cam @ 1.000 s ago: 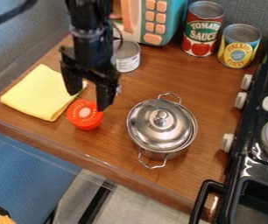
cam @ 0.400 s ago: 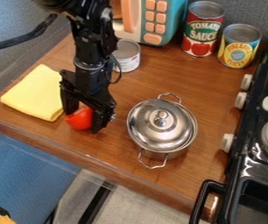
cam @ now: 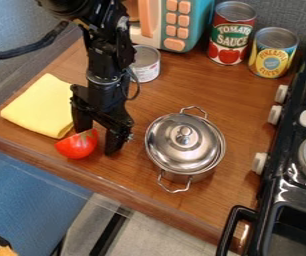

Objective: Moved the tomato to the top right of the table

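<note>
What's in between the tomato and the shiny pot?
In the camera view, one of the robot's black jaws is between the tomato and the shiny pot. Between that jaw and the pot there's just bare wooden counter.

From my station I see the tomato [cam: 77,146] as bright red with a touch of green on top, against the black of my end effector [cam: 97,141]. The surface [cam: 239,120] reads as warm brown wood grain, the cloth [cam: 41,106] plain yellow, the pot [cam: 182,162] silver. I get one can [cam: 230,35] in red, green and white, another [cam: 270,57] in yellow and blue, a teal toy oven [cam: 200,22] with peach buttons, and a black stove [cam: 268,192] with off-white knobs [cam: 274,114].
</note>
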{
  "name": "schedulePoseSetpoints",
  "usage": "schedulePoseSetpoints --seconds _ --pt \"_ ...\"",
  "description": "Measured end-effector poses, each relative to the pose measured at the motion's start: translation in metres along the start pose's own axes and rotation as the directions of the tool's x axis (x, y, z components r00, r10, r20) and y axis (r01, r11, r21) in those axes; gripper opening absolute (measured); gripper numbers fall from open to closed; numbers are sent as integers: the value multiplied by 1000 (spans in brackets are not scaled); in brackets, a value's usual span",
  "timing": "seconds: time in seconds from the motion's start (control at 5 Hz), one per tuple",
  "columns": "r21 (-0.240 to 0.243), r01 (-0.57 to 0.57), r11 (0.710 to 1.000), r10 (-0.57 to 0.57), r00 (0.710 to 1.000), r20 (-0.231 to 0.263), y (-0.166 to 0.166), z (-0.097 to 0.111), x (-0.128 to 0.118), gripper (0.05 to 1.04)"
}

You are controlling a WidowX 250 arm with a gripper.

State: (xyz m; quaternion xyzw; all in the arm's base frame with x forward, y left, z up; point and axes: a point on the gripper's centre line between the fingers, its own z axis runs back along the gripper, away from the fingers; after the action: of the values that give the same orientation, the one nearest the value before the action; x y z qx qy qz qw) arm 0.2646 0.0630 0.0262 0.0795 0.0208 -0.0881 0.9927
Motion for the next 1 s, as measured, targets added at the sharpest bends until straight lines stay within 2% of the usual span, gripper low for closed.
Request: schedulePoseSetpoints --seconds 0.2,0.4,0.6,0.8,1.0 --pt "3 -2 1000 3 1000 -13 4 3 0 636" --pt "-19 -21 1000 20 1000 -17 10 11 2 339" --pt "-27 -29 999 28 999 -23 17 23 -2 189" --pt "-42 -25 999 24 999 -39 19 22 -6 404" --pt "-70 -10 997 10 1000 3 16 38 -7 711"
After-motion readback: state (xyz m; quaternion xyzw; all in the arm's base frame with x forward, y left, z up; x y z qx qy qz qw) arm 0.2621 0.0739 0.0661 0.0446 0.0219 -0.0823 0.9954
